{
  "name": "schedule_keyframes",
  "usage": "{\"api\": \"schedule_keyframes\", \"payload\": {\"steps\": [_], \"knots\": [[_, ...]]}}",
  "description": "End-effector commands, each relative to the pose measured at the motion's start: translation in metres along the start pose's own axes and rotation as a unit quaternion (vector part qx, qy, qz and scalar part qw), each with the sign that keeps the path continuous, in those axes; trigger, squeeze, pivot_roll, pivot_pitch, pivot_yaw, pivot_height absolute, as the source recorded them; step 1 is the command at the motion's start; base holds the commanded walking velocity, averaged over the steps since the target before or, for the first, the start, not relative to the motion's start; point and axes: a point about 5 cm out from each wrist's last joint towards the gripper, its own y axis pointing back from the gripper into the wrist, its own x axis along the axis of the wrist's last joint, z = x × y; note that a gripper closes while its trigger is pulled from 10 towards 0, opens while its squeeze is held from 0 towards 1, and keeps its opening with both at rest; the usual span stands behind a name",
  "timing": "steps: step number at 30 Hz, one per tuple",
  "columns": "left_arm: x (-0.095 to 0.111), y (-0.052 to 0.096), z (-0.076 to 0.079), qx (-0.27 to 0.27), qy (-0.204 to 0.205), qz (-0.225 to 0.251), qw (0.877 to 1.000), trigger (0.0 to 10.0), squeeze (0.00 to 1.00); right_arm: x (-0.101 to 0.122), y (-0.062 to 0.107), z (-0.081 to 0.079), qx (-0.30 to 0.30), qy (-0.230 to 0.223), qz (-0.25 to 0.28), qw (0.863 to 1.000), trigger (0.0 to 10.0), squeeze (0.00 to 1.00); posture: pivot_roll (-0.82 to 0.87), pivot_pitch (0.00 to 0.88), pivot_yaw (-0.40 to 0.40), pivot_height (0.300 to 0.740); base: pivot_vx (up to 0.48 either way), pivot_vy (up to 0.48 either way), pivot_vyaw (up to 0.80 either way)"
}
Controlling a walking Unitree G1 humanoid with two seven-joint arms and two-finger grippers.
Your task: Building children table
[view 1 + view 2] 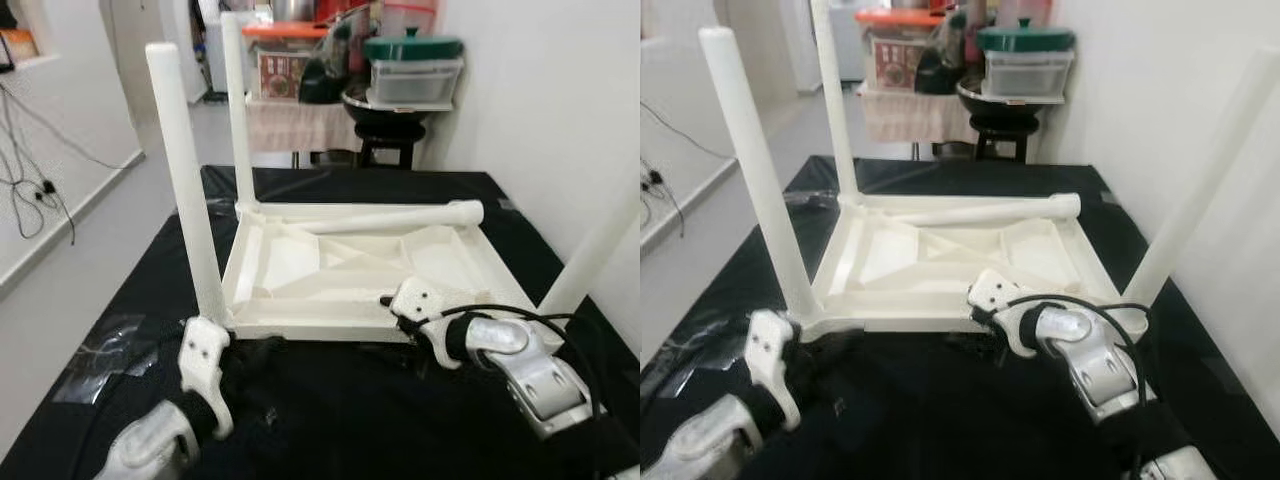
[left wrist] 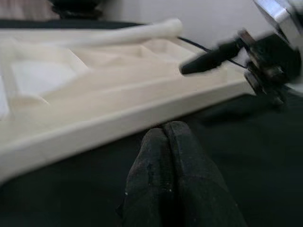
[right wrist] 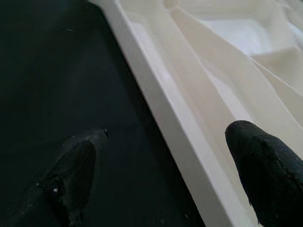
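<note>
A: Lying upside down on the black counter (image 1: 330, 420), the tabletop (image 1: 350, 270); a loose leg (image 1: 400, 217) rests across its far edge

B: Right claw (image 3: 165, 170), released, straddles the near rim, nearer; left claw (image 2: 165, 142) clenched, empty

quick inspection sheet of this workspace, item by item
surface: black cloth covering the work table
job's things: white tabletop lying upside down; three legs stand upright at its corners; a fourth loose leg lies across its far side
clutter: clear plastic wrap on the cloth's left edge
grippers: left gripper shut, hovering by the near-left corner; right gripper open, straddling the tabletop's near rim
cables: black cable on the right arm; wall wires at left
surroundings: white walls, stool with storage boxes behind
</note>
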Motion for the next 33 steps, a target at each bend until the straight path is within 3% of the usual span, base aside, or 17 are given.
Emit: {"api": "schedule_keyframes", "payload": {"steps": [1,7,12,19,26,28,33], "knots": [[-0.003,0.002,0.002,0.001,0.002,-0.009,1.0,10.0,0.0,0.0,0.0,0.002,0.024,0.014,-0.035,0.999,10.0,0.0,0.05,0.0,-0.069,0.74,0.0,0.0,0.0],[-0.003,0.002,0.0,0.008,0.006,-0.002,1.0,10.0,0.0,-0.004,-0.007,0.026,0.018,0.002,-0.128,0.992,10.0,0.0,0.06,0.0,-0.073,0.74,0.0,0.0,0.0],[-0.004,0.001,0.001,0.006,0.007,-0.002,1.0,10.0,0.0,-0.008,-0.008,0.028,0.021,-0.003,-0.148,0.989,10.0,0.0,0.06,0.0,-0.074,0.74,0.0,0.0,0.0],[-0.004,0.002,0.006,-0.002,0.009,0.005,1.0,10.0,0.0,-0.032,0.004,0.045,0.047,-0.018,-0.258,0.965,10.0,0.0,0.06,0.0,-0.092,0.74,0.0,0.0,0.0],[-0.003,0.003,0.007,-0.001,0.008,0.008,1.0,10.0,0.0,-0.037,0.004,0.057,0.005,-0.052,-0.282,0.958,10.0,0.0,0.06,0.0,-0.095,0.74,0.0,0.0,0.0],[-0.003,0.003,0.007,-0.002,0.008,0.009,1.0,10.0,0.0,-0.043,0.004,0.059,0.008,-0.068,-0.305,0.95,0.0,0.0,0.06,0.0,-0.096,0.74,0.0,0.0,0.0],[-0.003,0.004,0.008,-0.002,0.008,0.011,1.0,10.0,0.0,-0.042,0.01,0.061,0.035,-0.077,-0.314,0.946,0.0,0.0,0.06,0.0,-0.099,0.74,0.0,0.0,0.0]]}}
